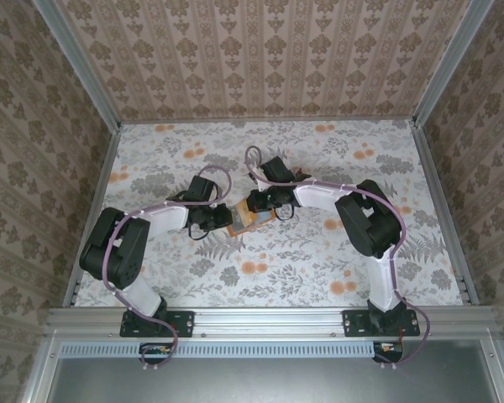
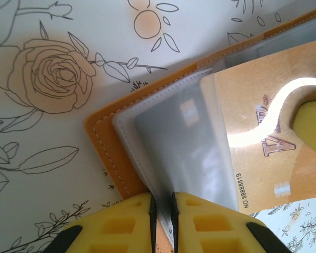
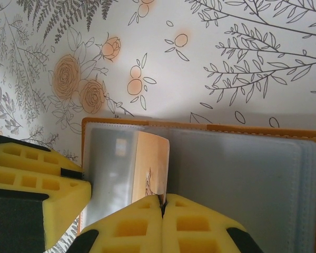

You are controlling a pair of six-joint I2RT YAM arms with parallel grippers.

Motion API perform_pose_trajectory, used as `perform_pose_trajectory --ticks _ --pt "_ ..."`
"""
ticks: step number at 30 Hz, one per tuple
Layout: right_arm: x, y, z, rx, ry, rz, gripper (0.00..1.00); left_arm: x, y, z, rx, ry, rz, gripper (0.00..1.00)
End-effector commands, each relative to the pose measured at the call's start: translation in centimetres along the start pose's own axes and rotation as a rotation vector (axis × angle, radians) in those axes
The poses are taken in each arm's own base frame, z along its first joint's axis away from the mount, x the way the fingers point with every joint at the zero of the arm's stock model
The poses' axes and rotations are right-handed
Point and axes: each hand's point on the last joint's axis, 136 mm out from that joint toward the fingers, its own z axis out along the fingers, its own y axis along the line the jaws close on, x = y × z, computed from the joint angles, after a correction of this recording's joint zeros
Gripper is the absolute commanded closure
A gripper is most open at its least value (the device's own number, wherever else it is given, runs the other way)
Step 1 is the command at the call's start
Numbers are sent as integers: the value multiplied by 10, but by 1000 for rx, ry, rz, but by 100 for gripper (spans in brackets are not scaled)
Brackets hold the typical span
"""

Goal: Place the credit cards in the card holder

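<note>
Largely covered in the overhead view: flat orange stitched card holder (image 1: 254, 220), open on the flowered table (image 1: 319, 252). At its left edge, left gripper (image 2: 162, 203) nearly closed around a clear plastic sleeve's edge. Over its middle, right gripper (image 3: 163, 203) clamped on a tan credit card (image 3: 150, 163).

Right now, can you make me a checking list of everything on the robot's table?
Surface: flowery table cover, flat.
Job's things: orange card holder lying open; tan credit card seems partly under its lifted clear sleeve.
Clutter: nothing seen.
Grippers: left gripper fingers slightly open around the clear sleeve's edge; right gripper fingers pinch the credit card.
Cables: purple cables run along both arms.
Surroundings: patterned walls, metal frame.
</note>
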Motion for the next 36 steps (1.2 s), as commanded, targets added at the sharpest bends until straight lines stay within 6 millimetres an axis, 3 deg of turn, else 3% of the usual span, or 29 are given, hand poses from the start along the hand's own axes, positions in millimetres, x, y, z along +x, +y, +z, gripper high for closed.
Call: perform_pose_trajectory --ticks 1,7,11,18,26,36 --pt "24 -6 20 35 44 23 97 33 22 12 -73 120 -48 83" --pt "35 6 26 -16 69 79 97 30 19 13 -67 117 -43 83" --pt "39 2 31 8 82 63 97 30 19 13 -68 121 -41 84" --pt "20 -26 23 102 23 -11 97 29 19 11 -72 117 -38 84" --pt "15 -21 21 72 30 -193 99 28 18 12 -73 118 -36 84" --pt "6 -10 14 26 11 -290 100 29 19 15 -73 121 -36 84"
